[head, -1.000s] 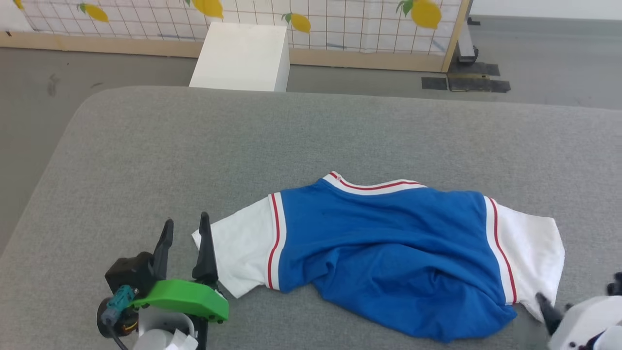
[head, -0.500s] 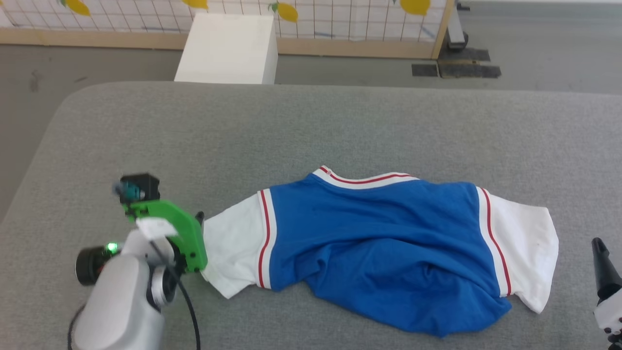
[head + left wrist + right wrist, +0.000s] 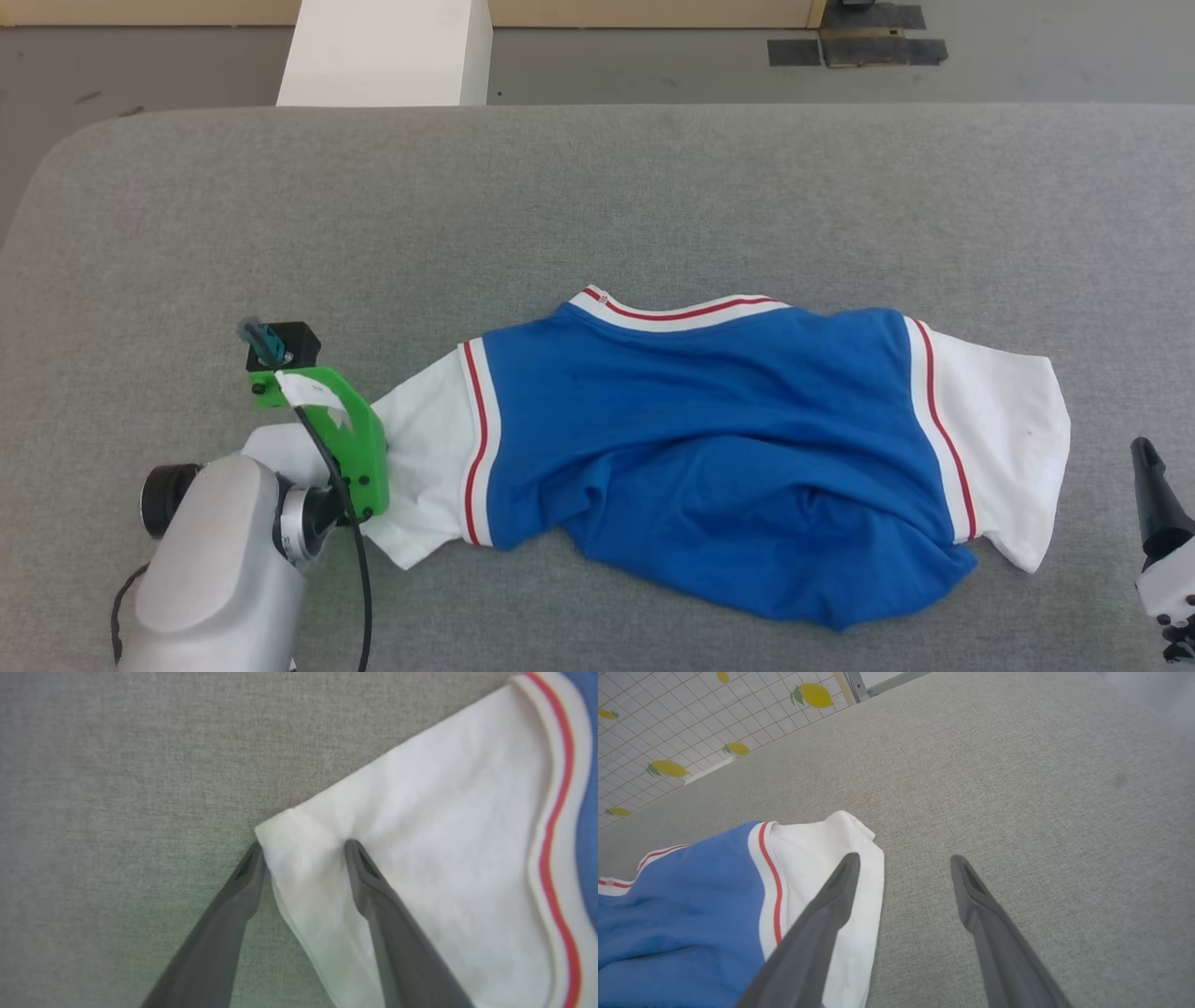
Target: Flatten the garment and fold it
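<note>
**Item:** shirt [image 3: 709,448], blue body with white sleeves. It lies across the lower middle of the head view on a grey padded surface [image 3: 653,187]. The collar points to the top of the frame and the lower body is rumpled.

**Left gripper** [image 3: 303,851]: fingers apart, straddling the corner of the left sleeve [image 3: 420,812]. One tip is on the cloth, the other just off its edge on the padding. Nothing is clamped.

**Right gripper** [image 3: 903,858]: fingers apart and empty, near the right sleeve [image 3: 1008,429], at the lower right edge of the head view.

**Risks:**
- A close at this corner could catch only a thin edge, or one layer, and slip.
- A pull from one side alone would probably drag the whole shirt and deepen the creases.

**Surroundings:**
- white box [image 3: 383,56], upper left, on the floor beyond the padding
- dark floor patches [image 3: 859,47], top right
- lemon-print screen [image 3: 668,728], upper left of the right wrist view

None of these stands in the way.
</note>
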